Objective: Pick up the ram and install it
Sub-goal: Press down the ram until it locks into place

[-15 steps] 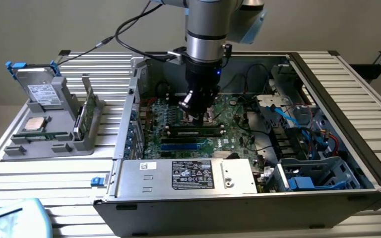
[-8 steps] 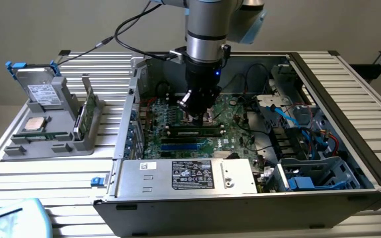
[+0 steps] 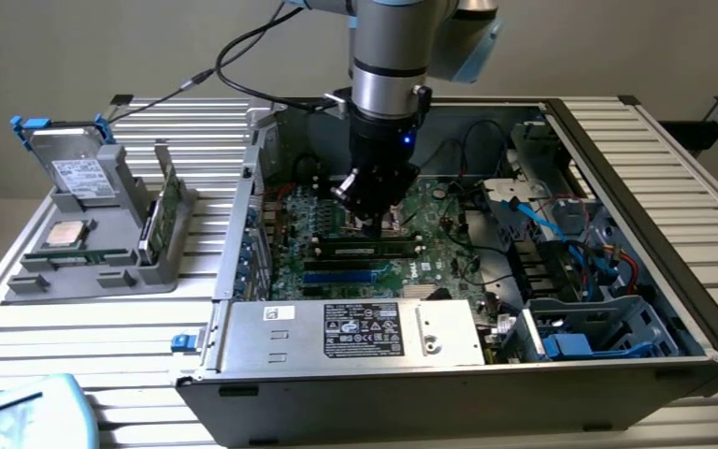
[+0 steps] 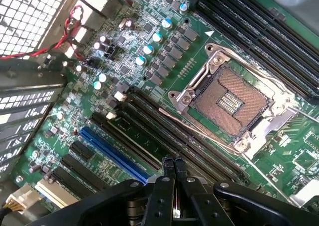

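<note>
Nearest the wrist camera, the gripper (image 4: 173,162) hangs low over the motherboard (image 4: 149,81) with its fingers (image 4: 167,172) pressed together and nothing between them. Their tips sit right above the row of dark memory slots (image 4: 149,128) beside the blue slot (image 4: 112,153), which suggests they are pushing down on that row, not holding anything. Just beyond the slots lies the open processor socket (image 4: 230,102), its metal frame swung back and its bed bare.

From the exterior view, the gripper (image 3: 369,217) reaches down into the open computer case (image 3: 639,224), which lies on its side on the desk (image 3: 85,337) so the board faces up. Directly under the fingertips a ram stick (image 3: 362,248) lies along a slot, apparently seated or being pressed home. Inside the case are also the power supply (image 3: 352,332) along the near wall and blue drive bays (image 3: 590,332) with cables on the exterior view's right.

Farther off, on the exterior view's left, a grey parts holder (image 3: 104,262) keeps components propped for easy picking: another green ram stick (image 3: 160,217) standing on edge, a silver processor (image 3: 63,236) lying flat, and a boxy drive (image 3: 78,173) leaning at the back.
</note>
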Action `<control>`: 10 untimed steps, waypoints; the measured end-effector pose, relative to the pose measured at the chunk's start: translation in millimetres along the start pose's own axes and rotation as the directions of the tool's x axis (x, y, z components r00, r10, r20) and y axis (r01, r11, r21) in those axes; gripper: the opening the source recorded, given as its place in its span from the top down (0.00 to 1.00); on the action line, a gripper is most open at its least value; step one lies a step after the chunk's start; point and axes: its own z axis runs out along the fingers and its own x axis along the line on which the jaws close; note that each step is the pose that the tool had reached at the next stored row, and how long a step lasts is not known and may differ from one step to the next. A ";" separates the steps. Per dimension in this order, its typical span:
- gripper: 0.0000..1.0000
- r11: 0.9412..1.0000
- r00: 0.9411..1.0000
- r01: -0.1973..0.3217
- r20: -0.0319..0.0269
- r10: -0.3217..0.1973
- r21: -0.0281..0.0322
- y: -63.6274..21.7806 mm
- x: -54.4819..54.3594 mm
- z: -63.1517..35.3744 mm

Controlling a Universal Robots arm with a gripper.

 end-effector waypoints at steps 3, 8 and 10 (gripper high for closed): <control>0.90 0.999 0.999 -0.038 -0.001 0.038 -0.003 0.0 0.0 0.3; 0.90 0.995 0.995 -0.103 -0.003 0.103 -0.008 0.1 -0.1 1.0; 0.90 0.992 0.992 -0.129 -0.004 0.129 -0.010 0.1 -0.1 1.3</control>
